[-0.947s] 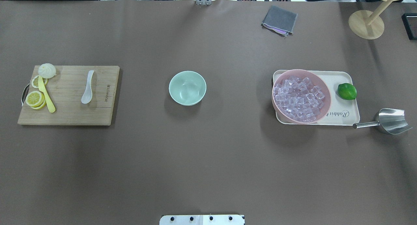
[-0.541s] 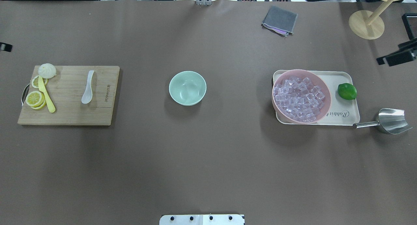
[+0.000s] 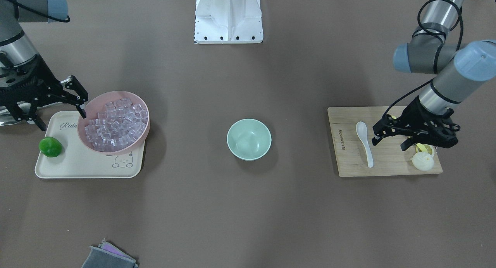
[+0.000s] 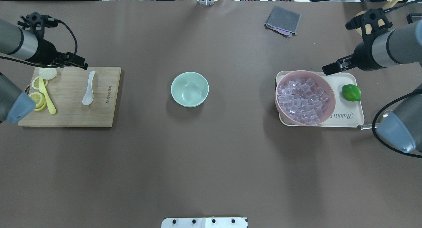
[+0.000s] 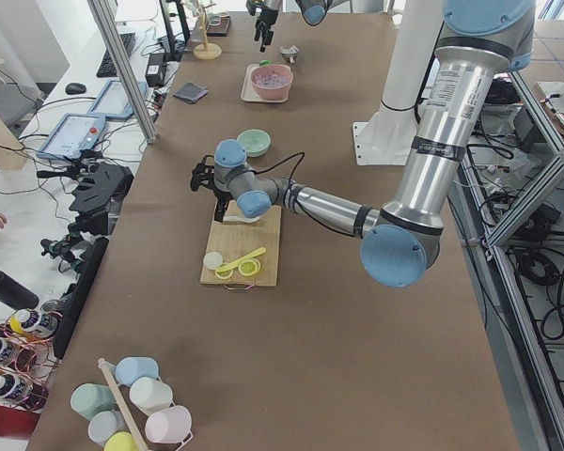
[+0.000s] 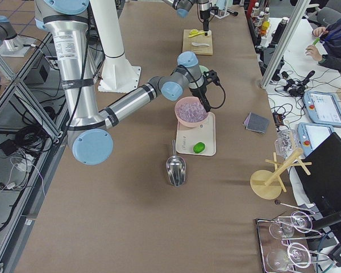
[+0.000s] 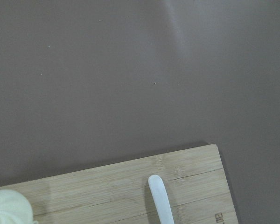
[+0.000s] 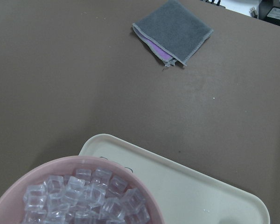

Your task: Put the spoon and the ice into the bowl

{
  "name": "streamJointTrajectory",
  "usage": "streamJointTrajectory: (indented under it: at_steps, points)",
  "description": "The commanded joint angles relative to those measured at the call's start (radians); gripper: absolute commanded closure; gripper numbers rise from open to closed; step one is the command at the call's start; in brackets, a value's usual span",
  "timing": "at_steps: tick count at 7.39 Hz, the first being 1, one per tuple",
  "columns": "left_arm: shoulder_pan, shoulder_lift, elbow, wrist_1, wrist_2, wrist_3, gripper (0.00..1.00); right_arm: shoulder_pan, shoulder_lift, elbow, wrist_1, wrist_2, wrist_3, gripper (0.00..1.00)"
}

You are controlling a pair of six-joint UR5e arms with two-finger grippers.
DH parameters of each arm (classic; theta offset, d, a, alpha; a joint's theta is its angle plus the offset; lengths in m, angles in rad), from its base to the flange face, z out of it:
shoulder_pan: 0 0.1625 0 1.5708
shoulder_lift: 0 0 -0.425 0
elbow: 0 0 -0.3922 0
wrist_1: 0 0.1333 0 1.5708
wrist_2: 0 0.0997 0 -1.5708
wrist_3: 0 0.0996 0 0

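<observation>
Now both arms have swung in; left gripper (image 3: 388,144) gapes, empty, by the spoon (image 3: 365,143) on the board (image 3: 348,163); right gripper (image 3: 61,121) gapes beside the ice (image 3: 116,122); bowl (image 3: 248,139) empty; pickups imminent.

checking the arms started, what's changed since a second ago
Both arms swung in from the sides: the left gripper now hangs open over the cutting board beside the spoon, the right gripper open by the pink bowl of ice. Nothing is held. Spoon, ice and the empty bowl lie where they were.
</observation>
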Motion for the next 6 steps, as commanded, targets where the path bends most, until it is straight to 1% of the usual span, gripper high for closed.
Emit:
streamJointTrajectory:
  at_steps: [1, 3, 4, 5, 6]
  points:
    - [0.084, -0.009, 0.033, 0.0, 0.133, -0.037, 0.03, -0.08, 0.016, 0.014, -0.051, -0.102, 0.048, 0.0]
    - [0.097, -0.001, 0.034, -0.001, 0.152, -0.024, 0.17, -0.087, 0.018, 0.013, -0.051, -0.106, 0.046, 0.0]
    - [0.1, 0.002, 0.033, -0.001, 0.154, -0.023, 0.27, -0.087, 0.018, 0.013, -0.051, -0.106, 0.046, 0.0]
    - [0.112, 0.002, 0.031, -0.001, 0.154, -0.023, 0.38, -0.09, 0.018, 0.013, -0.051, -0.106, 0.046, 0.0]
    - [0.121, 0.002, 0.031, -0.001, 0.154, -0.023, 0.47, -0.09, 0.016, 0.013, -0.051, -0.106, 0.048, 0.0]
